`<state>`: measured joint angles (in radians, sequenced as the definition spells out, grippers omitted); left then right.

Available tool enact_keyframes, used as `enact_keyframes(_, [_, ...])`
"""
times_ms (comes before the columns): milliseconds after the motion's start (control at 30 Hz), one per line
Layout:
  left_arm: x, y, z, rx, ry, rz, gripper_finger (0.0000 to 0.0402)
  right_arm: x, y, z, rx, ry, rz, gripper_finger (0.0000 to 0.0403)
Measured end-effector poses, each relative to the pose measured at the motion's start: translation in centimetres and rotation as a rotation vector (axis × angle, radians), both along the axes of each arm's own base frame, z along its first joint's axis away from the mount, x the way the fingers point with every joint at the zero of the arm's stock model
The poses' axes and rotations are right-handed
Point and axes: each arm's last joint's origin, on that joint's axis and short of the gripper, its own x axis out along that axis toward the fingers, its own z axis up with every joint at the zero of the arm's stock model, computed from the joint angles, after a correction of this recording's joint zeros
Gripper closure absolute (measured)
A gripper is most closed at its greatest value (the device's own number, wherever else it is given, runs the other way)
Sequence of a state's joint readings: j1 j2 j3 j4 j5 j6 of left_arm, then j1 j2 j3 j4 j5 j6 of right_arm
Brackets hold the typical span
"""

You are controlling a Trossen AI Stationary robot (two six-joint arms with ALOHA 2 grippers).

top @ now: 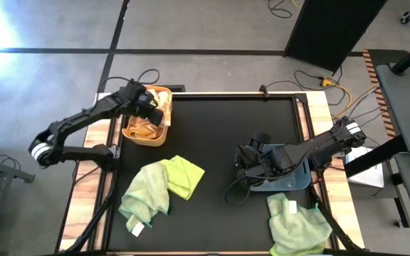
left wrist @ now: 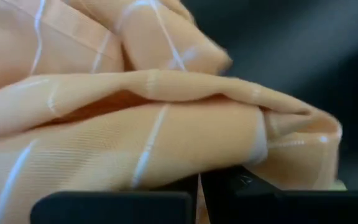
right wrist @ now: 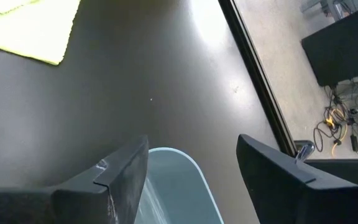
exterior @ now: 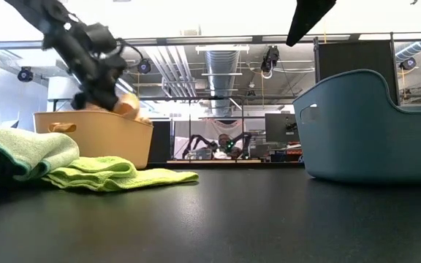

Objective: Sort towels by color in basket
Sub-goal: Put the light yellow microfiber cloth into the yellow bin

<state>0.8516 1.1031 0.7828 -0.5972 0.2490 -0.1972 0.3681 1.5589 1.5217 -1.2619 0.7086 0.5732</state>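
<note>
A peach towel with pale stripes (left wrist: 166, 124) fills the left wrist view. My left gripper (top: 150, 107) is over the tan basket (top: 135, 136) at the table's far left and is shut on this towel. More peach cloth (top: 144, 128) lies in that basket. A pale green towel (top: 146, 190) and a lime green towel (top: 185, 174) lie overlapping on the table's near left. Another pale green towel with a white tag (top: 297, 224) lies at the near right. My right gripper (top: 246, 162) is open over the left end of the blue basket (top: 290, 178). My left gripper pinches a fold of the peach towel (left wrist: 199, 186) between its two shut fingers, only a thin strip of cloth showing between them. It comes from above the tan basket. The towel bunches in several layers just past the fingers (exterior: 126, 106), at the basket's rim.
The tan basket (exterior: 93, 135) stands at the far left and the blue basket (exterior: 371, 128) at the right. Bare dark tabletop (top: 226, 128) lies between them. The blue basket's rim (right wrist: 179, 162) shows between my right fingers. Cables lie on the floor beyond the table.
</note>
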Motion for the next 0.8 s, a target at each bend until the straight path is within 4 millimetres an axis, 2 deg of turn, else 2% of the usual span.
enact_keyframes(167, [0.9,2.9,-2.3,0.035,0.113,0.249,0.0402,0.0,0.0,0.0,-0.001,0.0,0.001,0.0162])
enact_keyframes(333, [1.8,5.0,-4.1,0.021,0.222,0.359,0.0402,0.0,0.0,-0.1,-0.001,0.003,0.001,0.0153])
enact_keyframes(600, [2.9,6.1,-7.7,-0.124,0.339,0.252,0.0401,-0.3,-0.1,-1.6,-0.019,0.052,-0.001,0.0148])
enact_keyframes(700, [2.8,5.7,-7.8,-0.154,0.35,0.168,0.0401,-0.4,-0.1,-2.0,-0.024,0.066,-0.001,0.0153])
enact_keyframes(800, [2.5,4.8,-6.8,-0.147,0.342,0.101,0.0401,-0.4,-0.1,-2.0,-0.024,0.065,-0.001,0.0158])
